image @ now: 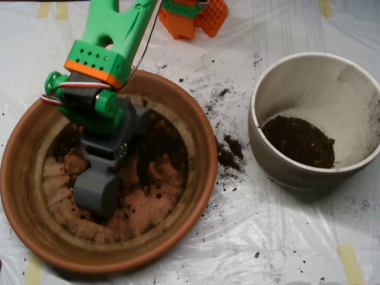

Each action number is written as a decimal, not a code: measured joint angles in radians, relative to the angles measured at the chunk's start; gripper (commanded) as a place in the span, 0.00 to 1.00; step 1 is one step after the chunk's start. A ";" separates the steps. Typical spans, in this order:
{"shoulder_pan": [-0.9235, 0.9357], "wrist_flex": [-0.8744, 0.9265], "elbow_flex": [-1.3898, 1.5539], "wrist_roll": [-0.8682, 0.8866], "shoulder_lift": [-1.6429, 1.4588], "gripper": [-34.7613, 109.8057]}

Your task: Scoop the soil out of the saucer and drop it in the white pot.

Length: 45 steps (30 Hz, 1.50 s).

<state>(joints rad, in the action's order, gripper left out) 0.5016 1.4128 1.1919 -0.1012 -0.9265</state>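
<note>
The wide terracotta saucer (196,142) fills the left half of the overhead view. Thin patches of dark soil (169,151) lie on its base, with bare orange showing between them. My grey scoop (98,193) is down inside the saucer near its middle, its tip against the base, hanging from the green and orange arm (104,53). The white pot (261,142) stands at the right with a heap of soil (300,141) in its bottom.
Spilled soil crumbs (228,151) are scattered on the white plastic sheet between the saucer and the pot. A second arm's orange gripper sits at the top centre. Tape strips (350,261) hold the sheet down.
</note>
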 measured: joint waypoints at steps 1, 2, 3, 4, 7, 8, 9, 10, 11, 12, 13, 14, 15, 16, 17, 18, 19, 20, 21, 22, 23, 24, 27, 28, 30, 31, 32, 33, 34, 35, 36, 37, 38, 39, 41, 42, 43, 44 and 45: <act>0.000 0.003 -0.008 0.000 0.005 0.61; 0.000 0.005 -0.009 0.000 0.006 0.61; 0.000 0.006 -0.011 0.000 0.008 0.61; 0.000 0.006 -0.011 0.000 0.009 0.61; 0.000 0.006 -0.012 0.000 0.009 0.50; 0.000 0.002 -0.023 0.002 0.009 0.47; 0.000 -0.014 -0.048 -0.017 0.012 0.45; 0.000 -0.020 -0.077 -0.025 0.018 0.40; 0.000 -0.021 -0.092 -0.028 0.018 0.38; 0.003 -0.021 -0.103 -0.032 0.018 0.37; 0.005 -0.029 -0.106 -0.034 0.017 0.37; 0.005 -0.038 -0.107 -0.034 0.012 0.37; 0.009 -0.040 -0.100 -0.028 0.006 0.37; 0.014 -0.052 -0.092 -0.037 -0.003 0.37; 0.017 -0.063 -0.071 -0.041 -0.020 0.37; 0.020 -0.077 -0.046 -0.046 -0.037 0.37; 0.025 -0.089 -0.015 -0.049 -0.057 0.37; 0.025 -0.106 0.014 -0.051 -0.074 0.37; 0.025 -0.121 0.049 -0.043 -0.095 0.37; 0.025 -0.140 0.083 -0.041 -0.115 0.37; 0.025 -0.164 0.117 -0.044 -0.138 0.37; 0.021 -0.186 0.160 -0.046 -0.164 0.37; 0.017 -0.250 0.285 -0.049 -0.242 0.37; 0.009 -0.268 0.325 -0.049 -0.273 0.37; -0.005 -0.313 0.413 -0.061 -0.330 0.37; -0.015 -0.336 0.456 -0.063 -0.359 0.37; -0.025 -0.362 0.505 -0.066 -0.388 0.36; -0.035 -0.387 0.545 -0.066 -0.419 0.36; -0.044 -0.411 0.589 -0.069 -0.449 0.35; -0.054 -0.433 0.637 -0.075 -0.479 0.34; -0.064 -0.456 0.669 -0.083 -0.503 0.34; -0.067 -0.480 0.699 -0.094 -0.526 0.33; -0.069 -0.502 0.723 -0.107 -0.543 0.32; -0.067 -0.523 0.744 -0.118 -0.558 0.32; -0.063 -0.560 0.767 -0.141 -0.571 0.31; -0.057 -0.575 0.775 -0.156 -0.574 0.30; -0.054 -0.588 0.784 -0.169 -0.575 0.29; -0.051 -0.601 0.792 -0.179 -0.581 0.28; -0.046 -0.620 0.807 -0.193 -0.592 0.27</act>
<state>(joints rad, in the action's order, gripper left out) 0.4556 0.7931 1.9988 -0.2945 -1.5186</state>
